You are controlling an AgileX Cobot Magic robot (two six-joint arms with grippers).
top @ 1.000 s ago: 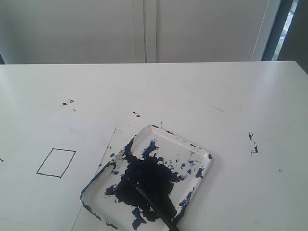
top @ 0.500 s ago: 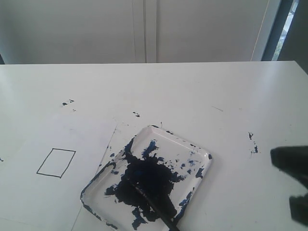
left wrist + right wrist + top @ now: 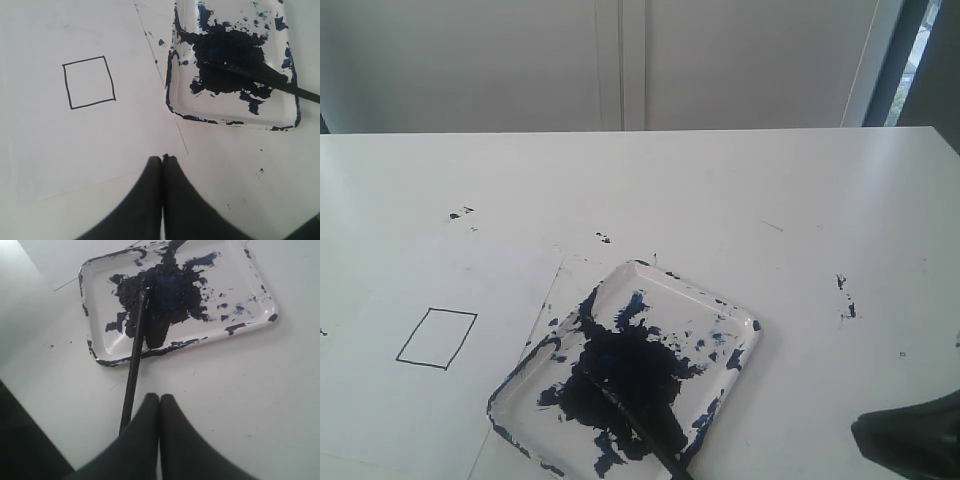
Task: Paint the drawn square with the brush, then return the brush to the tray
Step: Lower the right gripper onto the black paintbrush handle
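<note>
The drawn square (image 3: 437,339) (image 3: 89,82) is a thin black outline on white paper, its inside white. To its right stands the tray (image 3: 672,296) (image 3: 235,121) (image 3: 260,287), white plastic with a big dark navy blot. The brush (image 3: 642,427) (image 3: 272,81) (image 3: 134,362) lies with its tip in the blot and its black handle sticking out over the tray's near rim. My right gripper (image 3: 868,436) (image 3: 160,397) is shut and empty, hovering right of the handle's end without touching it. My left gripper (image 3: 162,159) is shut and empty above the paper's edge, short of both the square and the tray.
Small dark paint specks (image 3: 846,300) dot the white table to the right of the tray and behind it (image 3: 604,238). The paper's right edge (image 3: 160,75) runs under the tray's left side. The table's near edge (image 3: 35,415) drops off close to the brush handle's end.
My right gripper came into the exterior view from the right edge and has moved down to the bottom right corner. The brush, tray and square have not moved.
</note>
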